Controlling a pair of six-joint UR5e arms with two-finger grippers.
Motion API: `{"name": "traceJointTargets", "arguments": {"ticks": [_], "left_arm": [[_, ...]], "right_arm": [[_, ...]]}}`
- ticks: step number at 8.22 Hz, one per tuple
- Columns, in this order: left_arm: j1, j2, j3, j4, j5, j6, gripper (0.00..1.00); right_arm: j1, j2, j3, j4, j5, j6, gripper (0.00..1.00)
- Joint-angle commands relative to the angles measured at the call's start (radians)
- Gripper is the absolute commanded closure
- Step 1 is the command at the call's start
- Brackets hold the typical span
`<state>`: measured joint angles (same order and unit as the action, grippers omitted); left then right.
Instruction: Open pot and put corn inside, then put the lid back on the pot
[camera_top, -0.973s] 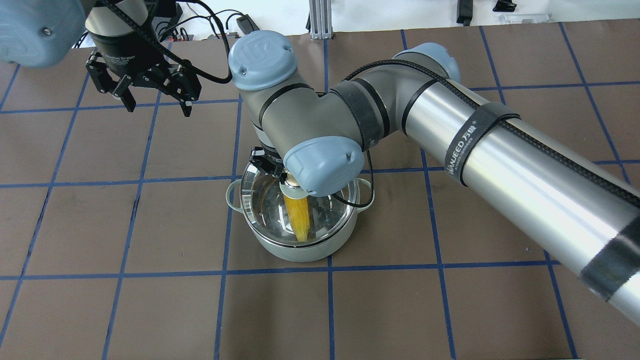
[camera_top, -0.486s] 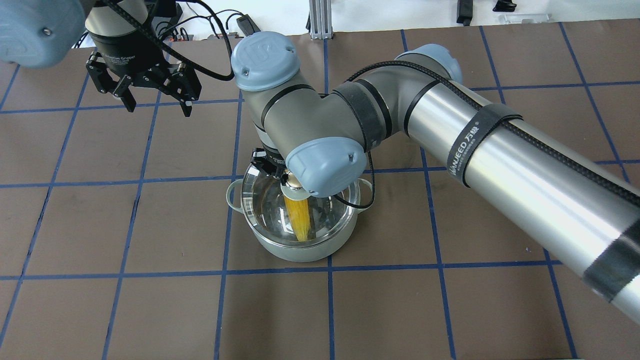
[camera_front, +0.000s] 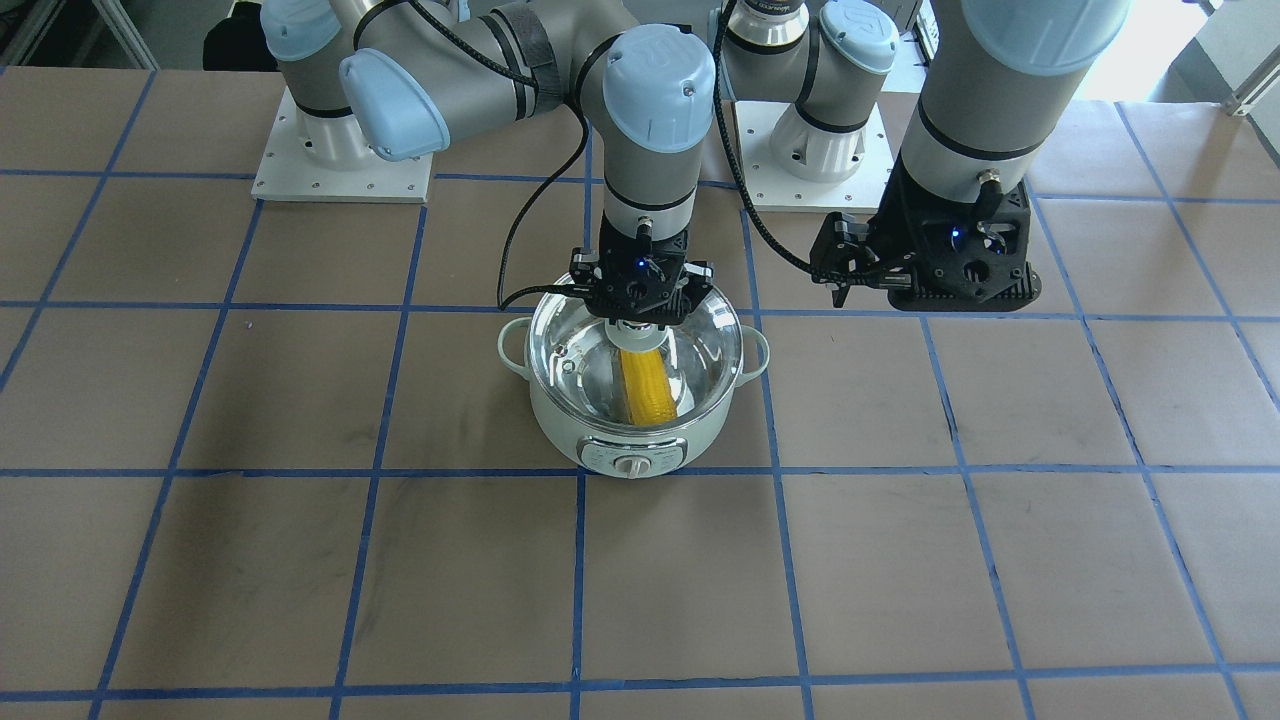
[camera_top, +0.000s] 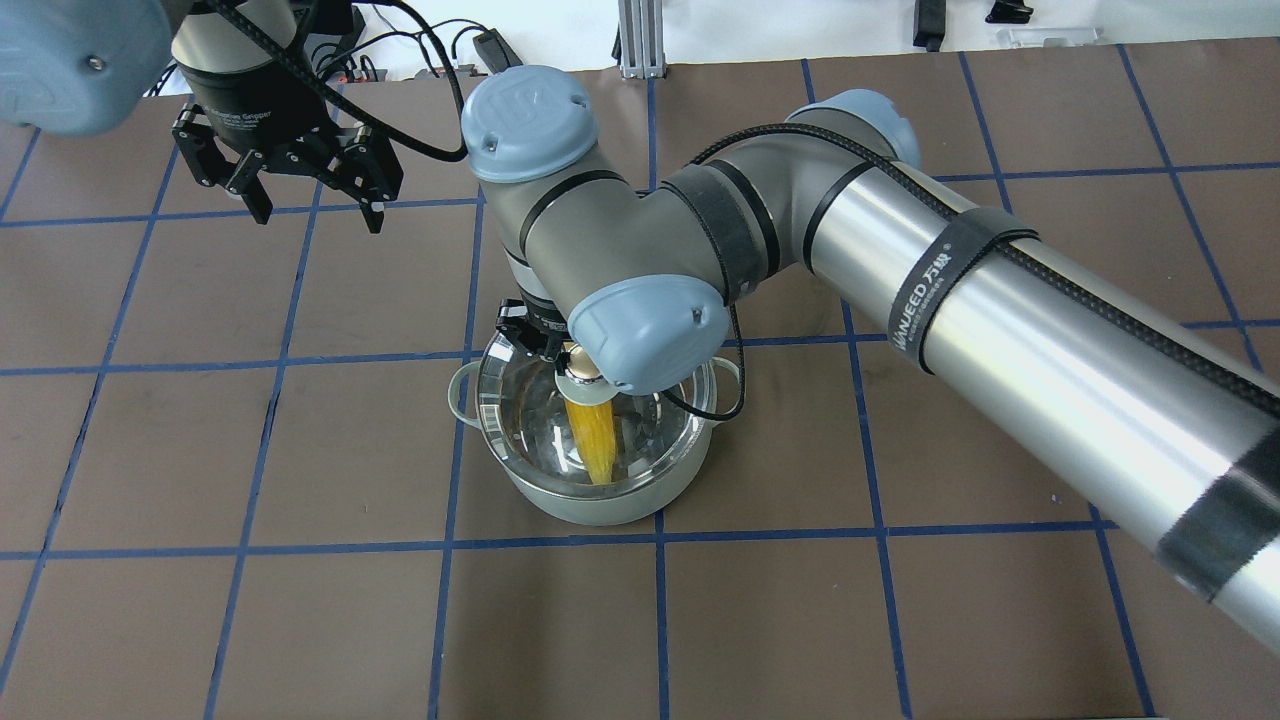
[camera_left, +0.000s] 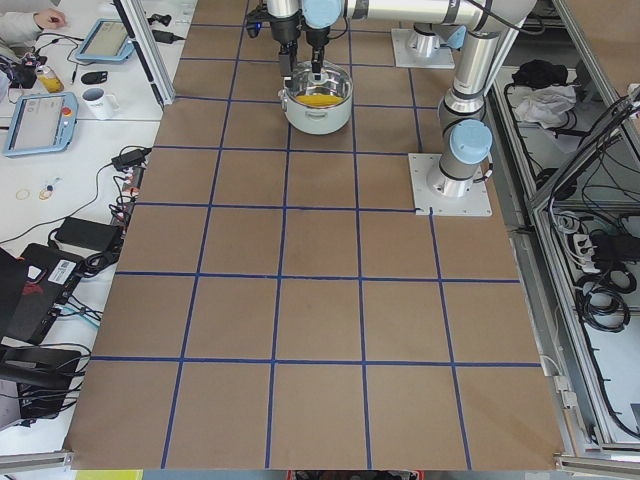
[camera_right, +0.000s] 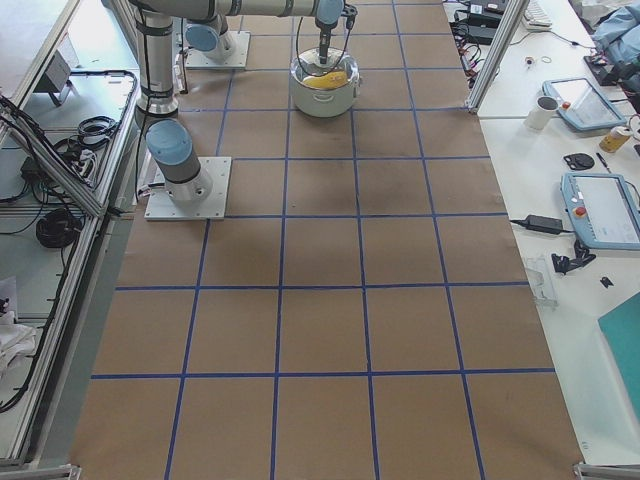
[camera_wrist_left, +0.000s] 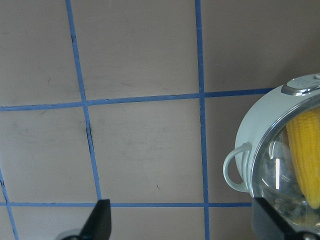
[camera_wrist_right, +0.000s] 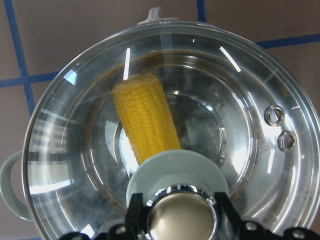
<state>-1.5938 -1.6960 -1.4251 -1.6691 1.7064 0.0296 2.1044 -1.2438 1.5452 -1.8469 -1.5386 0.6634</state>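
Observation:
The pale green pot (camera_front: 600, 440) stands mid-table, its dial facing away from the robot; it also shows in the overhead view (camera_top: 600, 505). The yellow corn (camera_front: 645, 390) lies inside it, seen through the glass (camera_top: 592, 440) (camera_wrist_right: 145, 120). The clear lid (camera_front: 570, 350) covers the pot's mouth (camera_top: 520, 400); I cannot tell whether it rests on the rim. My right gripper (camera_front: 640, 300) is shut on the lid's knob (camera_wrist_right: 181, 215). My left gripper (camera_top: 315, 210) hangs open and empty, above the table to the pot's left and behind it (camera_wrist_left: 182, 222).
The brown table mat (camera_top: 300, 620) carries a blue tape grid. The right arm's wrist and forearm (camera_top: 1000, 340) reach over the pot from the right. Cables and a metal post (camera_top: 640, 40) line the far edge. An operator desk runs along the table's far side.
My right gripper and the lid have shifted very slightly to the left over the pot. The left arm has not moved.

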Motion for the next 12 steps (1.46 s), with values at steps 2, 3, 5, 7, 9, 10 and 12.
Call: {"name": "traceJointTargets", "arguments": {"ticks": [2,3,5,7,9,10,12], "left_arm": [[0.0,0.001,0.002,0.0,0.001,0.0,0.0],[0.0,0.001,0.002,0.0,0.001,0.0,0.0],[0.0,0.001,0.002,0.0,0.001,0.001,0.0],[0.0,0.001,0.002,0.0,0.001,0.0,0.0],[0.0,0.001,0.002,0.0,0.002,-0.003,0.0],[0.0,-0.001,0.003,0.011,0.002,-0.007,0.0],[0.0,-0.001,0.006,0.025,0.001,-0.008,0.0]], "right_arm": [[0.0,0.0,0.0,0.0,0.008,-0.005,0.66],[0.0,-0.002,0.0,0.0,0.003,-0.007,0.42],[0.0,-0.012,-0.002,-0.003,-0.011,-0.039,0.0],[-0.053,-0.066,-0.002,0.011,-0.012,-0.094,0.0],[-0.173,-0.188,-0.002,0.093,-0.009,-0.174,0.0],[-0.235,-0.254,-0.004,0.18,-0.012,-0.262,0.0],[-0.412,-0.34,-0.002,0.256,-0.009,-0.408,0.0]]}}
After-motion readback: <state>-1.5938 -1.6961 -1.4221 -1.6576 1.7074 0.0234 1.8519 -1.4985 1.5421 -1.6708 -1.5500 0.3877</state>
